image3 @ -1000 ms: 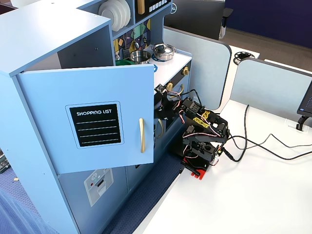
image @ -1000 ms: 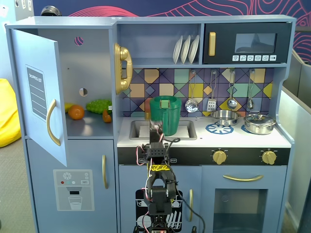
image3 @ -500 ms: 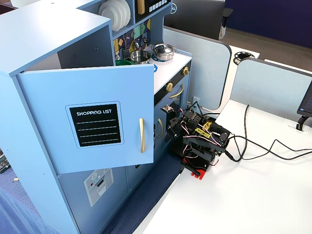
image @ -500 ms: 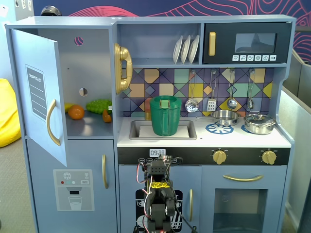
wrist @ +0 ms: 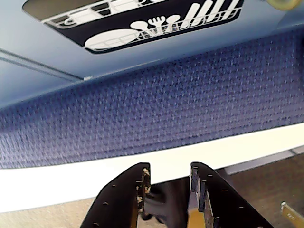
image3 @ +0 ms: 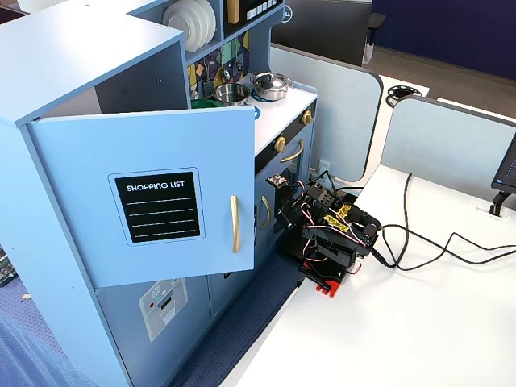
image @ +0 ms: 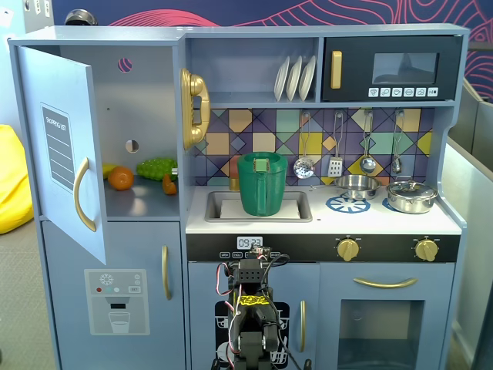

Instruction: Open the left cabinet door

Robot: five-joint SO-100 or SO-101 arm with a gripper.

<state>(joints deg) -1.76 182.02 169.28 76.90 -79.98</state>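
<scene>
The left cabinet door (image: 62, 146), blue-grey with a black "SHOPPING LIST" chalkboard and a curved gold handle (image: 83, 196), stands swung wide open. It also shows open in another fixed view (image3: 161, 201). The compartment behind it holds an orange (image: 119, 178) and green grapes (image: 156, 167). My arm (image: 250, 308) sits folded low in front of the kitchen's middle, away from the door. In the wrist view my gripper (wrist: 170, 167) is open and empty. It points at the blue mat (wrist: 166, 104) below the small door with the dishes graphic (wrist: 142, 23).
The door with the ice/water dispenser panel (image: 115, 289) is shut below the open compartment. A green pitcher (image: 262, 183) stands in the sink, and pots (image: 410, 195) sit on the hob. Cables (image3: 419, 242) trail from the arm's base over the white table (image3: 403, 322).
</scene>
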